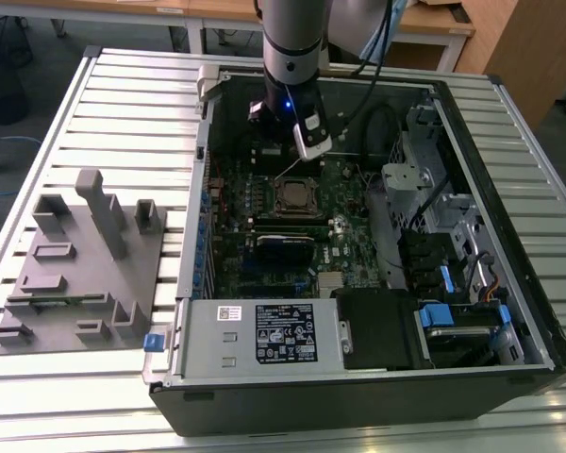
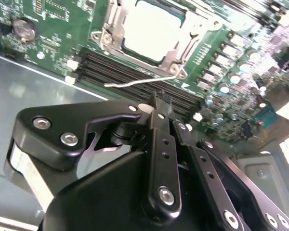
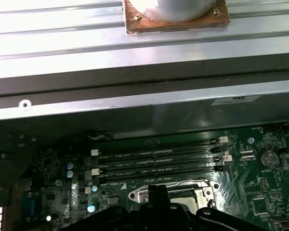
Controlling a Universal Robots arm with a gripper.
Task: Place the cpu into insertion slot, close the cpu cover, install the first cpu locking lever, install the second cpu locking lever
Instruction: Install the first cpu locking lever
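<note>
The cpu (image 2: 151, 26) lies in the insertion slot (image 1: 297, 198) on the green board, its pale metal top showing through the window of the cpu cover (image 2: 179, 52), which lies flat over it. One thin wire locking lever (image 2: 135, 83) stands free, sticking out from the socket's corner across the memory slots; it also shows as a pale line (image 1: 286, 172) in the exterior view. My gripper (image 2: 159, 98) hangs just above that lever, on the far side of the socket. Its fingers are shut together with nothing between them.
The board sits deep inside an open computer case (image 1: 509, 226) on a slatted metal table (image 1: 123, 104). Long black memory slots (image 3: 159, 161) run beside the socket, and a black card (image 1: 283, 247) lies on its near side. A power supply (image 1: 264, 335) and a grey fixture (image 1: 75, 255) are nearby.
</note>
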